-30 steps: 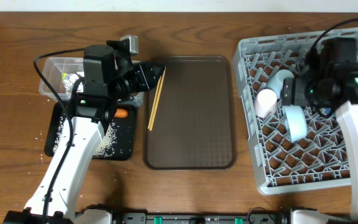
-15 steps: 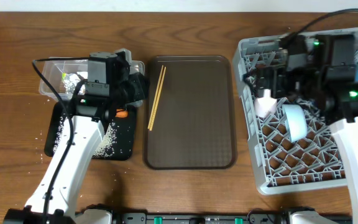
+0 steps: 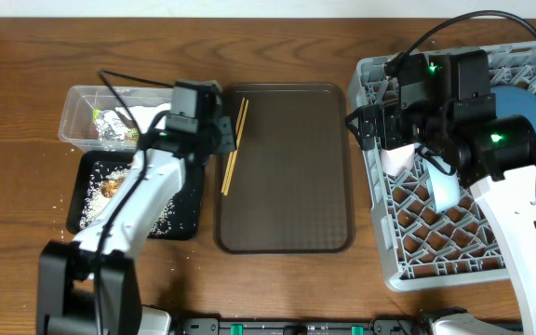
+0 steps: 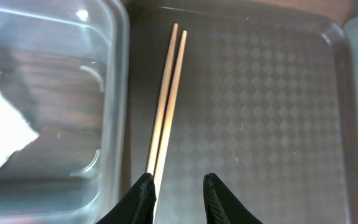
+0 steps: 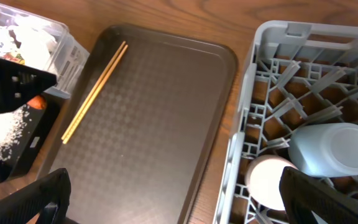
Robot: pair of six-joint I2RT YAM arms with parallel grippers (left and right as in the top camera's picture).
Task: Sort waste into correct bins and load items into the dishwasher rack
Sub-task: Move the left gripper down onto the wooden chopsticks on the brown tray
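The wooden chopsticks lie side by side along the left edge of the brown serving tray. My left gripper hovers over them, jaws narrowly open. In the left wrist view the chopsticks run under the left fingertip, and the gap holds nothing. My right gripper is wide open and empty over the left rim of the grey dishwasher rack. In the rack lie the pink cup, the light blue cup and the dark-blue plate.
The clear tub at the left holds white tissue and foil. In front of it, the black tray holds rice and a brown lump. The right wrist view shows the carrot by that tray.
My left gripper has come down over the chopsticks and narrowed its jaws. My right arm moved left from the cups to the rack's left rim, still open.
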